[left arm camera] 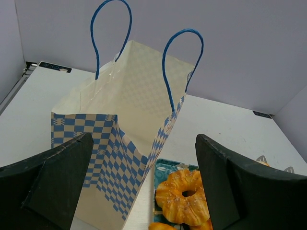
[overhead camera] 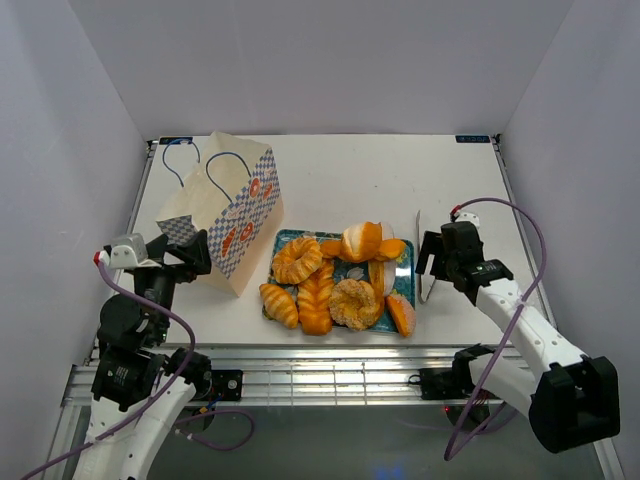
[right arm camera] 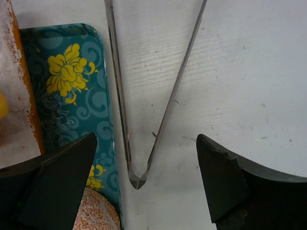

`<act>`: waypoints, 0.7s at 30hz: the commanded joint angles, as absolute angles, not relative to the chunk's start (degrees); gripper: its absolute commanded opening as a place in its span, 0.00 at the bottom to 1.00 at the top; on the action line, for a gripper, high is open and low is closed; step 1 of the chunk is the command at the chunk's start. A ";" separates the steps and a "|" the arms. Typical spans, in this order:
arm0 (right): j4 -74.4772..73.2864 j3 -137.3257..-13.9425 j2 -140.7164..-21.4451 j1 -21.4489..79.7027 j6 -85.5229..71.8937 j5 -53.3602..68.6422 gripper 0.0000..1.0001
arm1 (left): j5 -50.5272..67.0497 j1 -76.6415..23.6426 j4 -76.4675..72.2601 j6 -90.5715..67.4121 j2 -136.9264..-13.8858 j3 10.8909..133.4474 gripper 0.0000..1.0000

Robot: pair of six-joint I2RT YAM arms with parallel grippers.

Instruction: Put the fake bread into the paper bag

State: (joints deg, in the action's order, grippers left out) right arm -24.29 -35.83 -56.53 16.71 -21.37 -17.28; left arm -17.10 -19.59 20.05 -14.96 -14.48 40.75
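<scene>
The fake bread (overhead camera: pixel 316 290) is a pile of several glossy golden-orange pastries on a teal floral tray (overhead camera: pixel 283 240) at the table's middle. The paper bag (overhead camera: pixel 225 205) stands open and upright to the left of the tray, blue cord handles up. My left gripper (overhead camera: pixel 193 252) is open and empty beside the bag's near corner. The left wrist view shows the bag (left arm camera: pixel 124 120) and a ring pastry (left arm camera: pixel 184 196) between its fingers. My right gripper (overhead camera: pixel 432 264) is open and empty, right of the tray, over metal tongs (right arm camera: pixel 117 96).
The metal tongs (overhead camera: pixel 420 250) lie on the table along the tray's right edge (right arm camera: pixel 72 96). A coated bread wedge shows at the right wrist view's lower left. White walls close in the table on three sides.
</scene>
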 commanded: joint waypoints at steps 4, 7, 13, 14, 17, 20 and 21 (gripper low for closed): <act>-16.44 -35.33 -63.19 16.52 -21.09 -17.05 0.90 | -17.05 -20.74 19.60 -14.41 -13.01 40.25 0.98; -13.98 -34.98 -65.56 16.35 -20.92 -16.18 0.93 | -17.75 -21.44 19.69 -14.33 -12.48 40.08 0.98; -10.90 -34.63 -70.49 14.15 -21.36 -14.42 0.94 | -17.93 -21.71 19.78 -14.24 -12.83 40.08 0.98; -10.29 -34.37 -70.58 14.06 -21.36 -14.24 0.93 | -17.84 -21.80 19.86 -14.24 -12.83 39.99 0.98; -8.88 -33.31 -71.54 13.45 -21.62 -13.18 0.90 | -17.84 -22.23 19.86 -14.15 -12.83 39.99 0.98; -7.74 -32.78 -73.03 13.01 -21.45 -13.01 0.88 | -17.75 -22.50 19.95 -14.24 -12.66 39.99 0.98; -7.39 -32.52 -73.73 12.75 -21.36 -12.49 0.86 | -17.67 -22.76 19.95 -14.24 -12.57 39.90 0.98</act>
